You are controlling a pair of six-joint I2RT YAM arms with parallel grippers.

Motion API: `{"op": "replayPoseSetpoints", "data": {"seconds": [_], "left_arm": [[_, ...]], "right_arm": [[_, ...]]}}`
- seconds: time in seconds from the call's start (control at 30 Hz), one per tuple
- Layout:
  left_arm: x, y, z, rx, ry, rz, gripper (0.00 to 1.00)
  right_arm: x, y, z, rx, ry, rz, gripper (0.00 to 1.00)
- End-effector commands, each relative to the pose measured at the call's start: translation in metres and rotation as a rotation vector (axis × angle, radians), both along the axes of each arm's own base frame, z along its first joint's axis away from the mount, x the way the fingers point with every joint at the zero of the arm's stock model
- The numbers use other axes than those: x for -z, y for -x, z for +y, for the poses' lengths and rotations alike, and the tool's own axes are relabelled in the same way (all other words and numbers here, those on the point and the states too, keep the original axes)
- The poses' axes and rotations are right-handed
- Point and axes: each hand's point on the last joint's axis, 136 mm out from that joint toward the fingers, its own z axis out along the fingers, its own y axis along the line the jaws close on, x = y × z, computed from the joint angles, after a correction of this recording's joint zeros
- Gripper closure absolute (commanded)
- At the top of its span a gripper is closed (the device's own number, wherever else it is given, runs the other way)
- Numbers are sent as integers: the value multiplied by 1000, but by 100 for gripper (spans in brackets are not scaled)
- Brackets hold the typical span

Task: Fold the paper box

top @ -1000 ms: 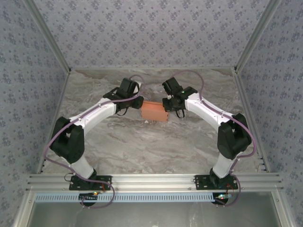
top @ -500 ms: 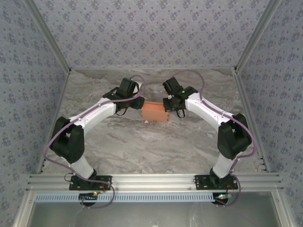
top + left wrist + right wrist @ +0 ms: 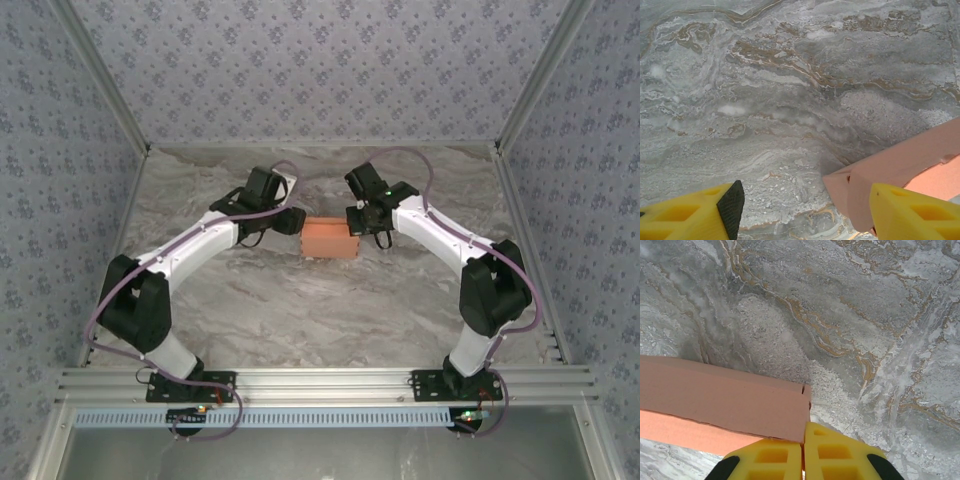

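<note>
Since a second ago the white-and-black left arm (image 3: 200, 245) has swung outward, its elbow sitting further left, and its gripper has eased off the box and spread its fingers. The box now looks squarer to the table's edges than it did.

The grey marbled tabletop (image 3: 300, 320) is bare apart from the work in the middle. The white-and-black right arm (image 3: 440, 235) reaches in from its side to meet the other over the centre. Between them, toward the far side of the table, lies the salmon-orange cardboard paper box (image 3: 330, 239), resting flat as a small rectangular block.

The left gripper (image 3: 805, 212) is released: its yellow fingers (image 3: 910, 215) stand wide apart, with the box's near end poking in beside one of them and nothing held. The right gripper (image 3: 804, 440) is clenched, its fingers pressed together right at the corner of the box's other end. I cannot tell whether a sliver of card is nipped between them.

To my eye the folding is mostly done. The body already stands as a closed box with crisp long edges. What may remain is tucking or pressing the end flaps. A small notch shows at each end corner, and I cannot see whether those ends are fully shut.
</note>
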Motion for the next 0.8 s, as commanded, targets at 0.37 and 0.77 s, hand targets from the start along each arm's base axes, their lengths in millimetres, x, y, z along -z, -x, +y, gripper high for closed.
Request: {"op": "replayPoseSetpoints", "data": {"seconds": [0.37, 0.77], "left_arm": [[-24, 16, 3, -4, 164, -74, 17], [-15, 16, -5, 68, 182, -79, 25]], "right_arm": [[-5, -2, 0, -8, 4, 3, 92], [-5, -2, 1, -21, 2, 5, 92]]}}
